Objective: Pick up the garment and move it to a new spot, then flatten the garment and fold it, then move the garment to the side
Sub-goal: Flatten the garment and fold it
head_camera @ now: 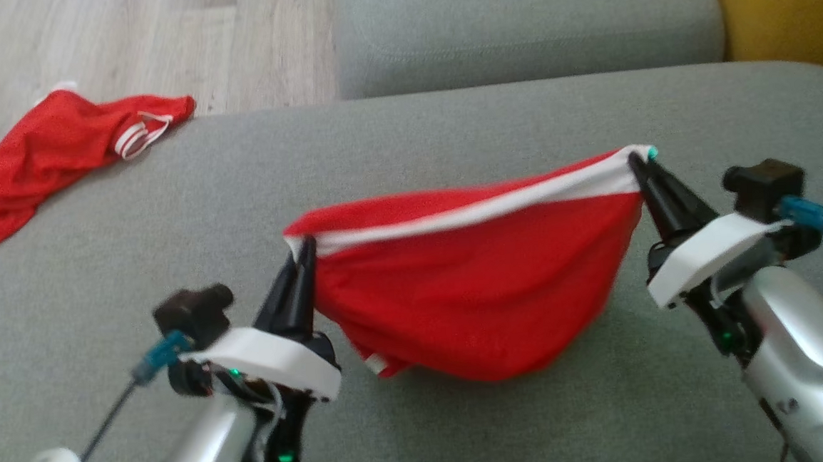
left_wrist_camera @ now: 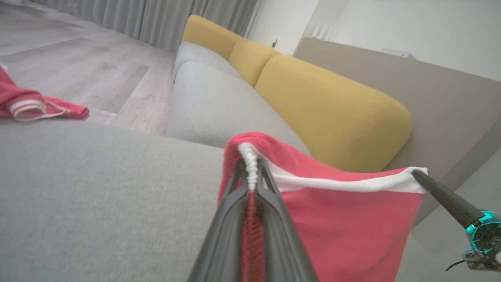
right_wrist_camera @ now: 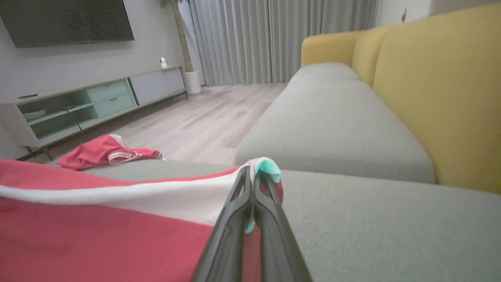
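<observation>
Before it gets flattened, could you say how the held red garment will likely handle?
Probably floppy: the garment sags in a belly between left gripper and right gripper. Likely light: fingertip pinches on its white band hold it.

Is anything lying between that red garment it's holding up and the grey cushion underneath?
Nothing visible. The left fingers and right fingers pinch the red garment, the grey cushion below is bare, and a second garment lies away at its left edge.

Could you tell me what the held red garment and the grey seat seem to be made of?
The garment looks like a thin, matte knit or mesh; it sags limply from its held corners. Its white band looks like ribbed elastic. The seat seems woven upholstery, matte, with faint grain.
</observation>
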`<state>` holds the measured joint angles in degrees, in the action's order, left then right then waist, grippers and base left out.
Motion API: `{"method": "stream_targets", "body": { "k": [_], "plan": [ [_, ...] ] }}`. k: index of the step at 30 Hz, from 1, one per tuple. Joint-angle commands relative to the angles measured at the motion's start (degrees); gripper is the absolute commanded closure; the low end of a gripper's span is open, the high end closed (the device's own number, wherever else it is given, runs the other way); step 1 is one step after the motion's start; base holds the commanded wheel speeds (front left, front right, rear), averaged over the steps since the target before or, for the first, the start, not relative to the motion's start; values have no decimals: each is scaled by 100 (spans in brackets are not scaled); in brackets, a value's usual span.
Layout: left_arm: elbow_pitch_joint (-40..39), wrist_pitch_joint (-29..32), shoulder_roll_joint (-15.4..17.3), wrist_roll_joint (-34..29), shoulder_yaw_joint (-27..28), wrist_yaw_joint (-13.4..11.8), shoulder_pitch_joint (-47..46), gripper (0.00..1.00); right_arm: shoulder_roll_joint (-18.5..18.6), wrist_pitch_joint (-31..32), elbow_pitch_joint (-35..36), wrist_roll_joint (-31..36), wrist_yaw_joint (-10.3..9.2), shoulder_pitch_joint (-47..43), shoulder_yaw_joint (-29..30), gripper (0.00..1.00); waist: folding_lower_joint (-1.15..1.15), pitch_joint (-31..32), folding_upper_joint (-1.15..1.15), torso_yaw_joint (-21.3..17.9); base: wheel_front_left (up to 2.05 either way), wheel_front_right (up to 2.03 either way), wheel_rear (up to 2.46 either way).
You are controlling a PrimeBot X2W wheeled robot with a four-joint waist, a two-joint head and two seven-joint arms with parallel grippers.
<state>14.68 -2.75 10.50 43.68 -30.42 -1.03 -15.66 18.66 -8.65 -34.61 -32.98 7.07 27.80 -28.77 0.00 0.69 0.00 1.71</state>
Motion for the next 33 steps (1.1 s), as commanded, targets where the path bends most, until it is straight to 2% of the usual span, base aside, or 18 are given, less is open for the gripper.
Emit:
{"method": "stream_targets", "body": {
  "k": [1,6,12,15,18,22,25,29,33],
  "plan": [
    [-536,73,202,88,349,-25,-200,100,169,-51,551,133,42,-71,156,100,0,123,0,-44,0,0,0],
    [-1530,455,496,257,595,-159,-362,100,275,214,1828,411,42,-409,756,100,0,323,0,-106,0,0,0],
    [-2703,1041,840,449,930,-407,-772,100,143,817,3563,906,42,-842,1587,100,0,462,0,-160,0,0,0],
    [-3024,1365,1070,424,1009,-499,-1006,100,5,1232,4284,1109,42,-1000,1840,100,0,453,0,-205,0,0,0],
    [-3096,1582,1237,351,1043,-564,-1203,100,-115,1568,4710,1252,42,-1050,1942,100,0,363,0,-266,0,0,0],
    [-2946,1729,1280,364,1030,-561,-1386,100,-246,1794,4782,1295,42,-974,1938,100,0,189,0,-325,0,0,0],
    [-2539,1839,1285,385,983,-477,-1639,100,-351,1891,4501,1278,42,-681,1808,100,0,-57,0,-407,0,0,0],
    [-1768,1875,1314,230,934,-281,-2334,100,-405,1755,3735,1355,42,192,1575,100,0,-613,0,-544,0,0,0],
    [-878,1605,1255,-116,897,-15,-3407,100,-536,1286,2733,1494,42,1490,1459,100,0,-1141,0,-701,0,0,0]
  ]
}}
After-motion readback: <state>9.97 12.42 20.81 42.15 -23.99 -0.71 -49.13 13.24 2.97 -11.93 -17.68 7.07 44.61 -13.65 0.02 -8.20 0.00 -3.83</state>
